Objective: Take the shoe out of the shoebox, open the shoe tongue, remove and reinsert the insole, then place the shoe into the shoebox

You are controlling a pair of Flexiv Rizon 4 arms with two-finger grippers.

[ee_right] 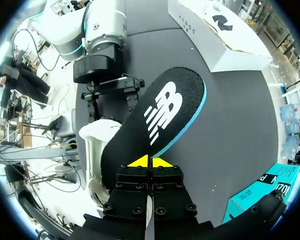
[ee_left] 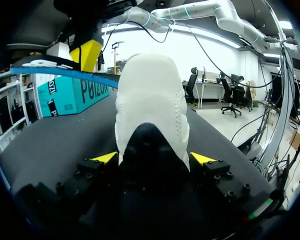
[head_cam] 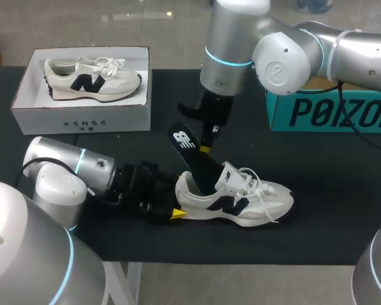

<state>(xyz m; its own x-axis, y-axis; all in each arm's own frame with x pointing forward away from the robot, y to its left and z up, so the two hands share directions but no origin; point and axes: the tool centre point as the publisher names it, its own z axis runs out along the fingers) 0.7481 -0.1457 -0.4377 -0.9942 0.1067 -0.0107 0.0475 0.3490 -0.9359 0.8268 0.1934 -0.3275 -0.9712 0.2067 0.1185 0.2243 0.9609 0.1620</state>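
Note:
A white sneaker with a black logo lies on its sole on the black table top, toe to the right. My left gripper is shut on its heel, one yellow tip on each side. A black insole with a white logo stands slanted, its lower end inside the shoe's opening. My right gripper is shut on the insole's edge, and in the right wrist view its tips pinch the insole above the shoe. The insole's blue edge crosses ahead of the left gripper.
A white shoebox at the back left holds a second white sneaker. A teal box stands at the back right. The table's front edge runs just below the shoe.

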